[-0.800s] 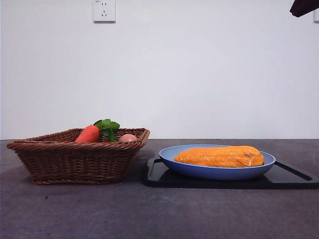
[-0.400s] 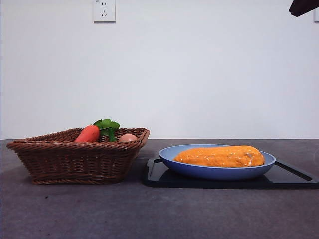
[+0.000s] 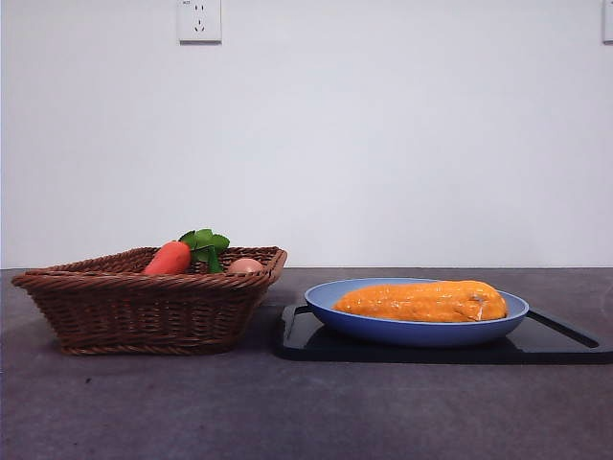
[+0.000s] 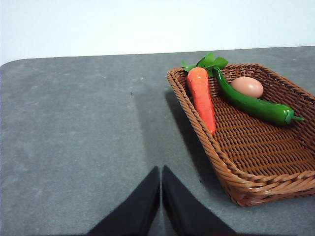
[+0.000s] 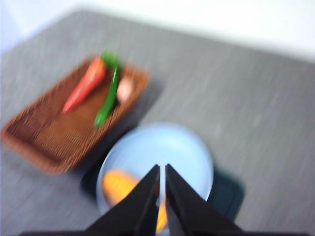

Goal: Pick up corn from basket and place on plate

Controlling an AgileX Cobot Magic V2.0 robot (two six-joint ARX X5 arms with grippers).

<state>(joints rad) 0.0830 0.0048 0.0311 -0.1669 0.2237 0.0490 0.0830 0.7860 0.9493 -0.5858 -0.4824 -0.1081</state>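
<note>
The orange-yellow corn (image 3: 421, 301) lies lengthwise in the light-blue plate (image 3: 418, 330), and no gripper touches it. In the blurred right wrist view, my right gripper (image 5: 162, 169) hangs high above the plate (image 5: 162, 147), shut and holding nothing; part of the corn (image 5: 118, 185) shows beside its jaws. The dark-brown wicker basket (image 3: 144, 309) stands left of the plate. My left gripper (image 4: 161, 172) is shut and empty over bare table beside the basket (image 4: 256, 157). Neither gripper shows in the front view.
The basket holds a red-orange carrot (image 4: 203, 98) with green leaves, a green pepper (image 4: 251, 104) and a beige egg (image 4: 247, 86). The plate rests on a flat black tray (image 3: 565, 340). A wall with a socket (image 3: 199, 19) rises behind the grey table.
The black arm tip at the front view's top right corner has moved up out of the picture. The corn, plate and basket have not moved.
</note>
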